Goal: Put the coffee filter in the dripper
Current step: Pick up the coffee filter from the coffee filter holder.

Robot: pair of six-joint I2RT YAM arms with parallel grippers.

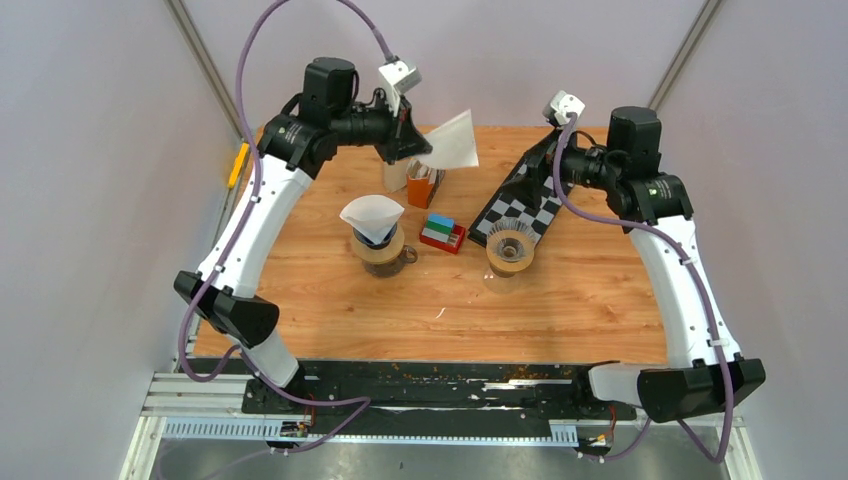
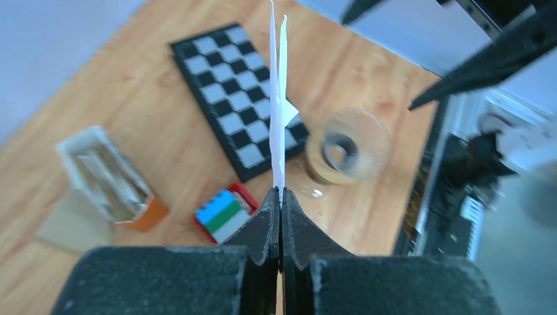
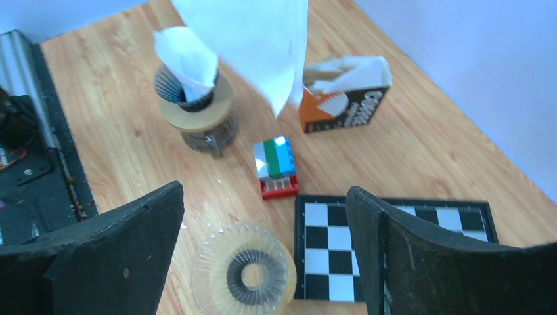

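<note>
Wooden table, pale walls on three sides, both arms reaching toward the far edge.

Item 1: the coffee filter is off the table, held in the air at the far centre, above and just right of the filter box. It is a flat white paper fan. From the left wrist it shows edge-on as two thin layers rising straight from the fingertips. It is not in any dripper.

Item 2: the left claw is clenched on the left edge of that filter, fingers pressed together with the paper between them.

Item 3: the empty dripper, clear and ribbed with a wooden collar, stands right of centre, nothing inside it. It sits at the near corner of the chessboard; whether they touch cannot be told.

Item 4: the second dripper stands left of centre with a seated filter opened inside it, its rim above the cone.

Item 5: a small block toy, red base with green and blue on top, lies between the two drippers, touching neither.

Item 6: the right claw is released, fingers wide apart, gripping nothing, above the chessboard and the empty dripper.
</note>
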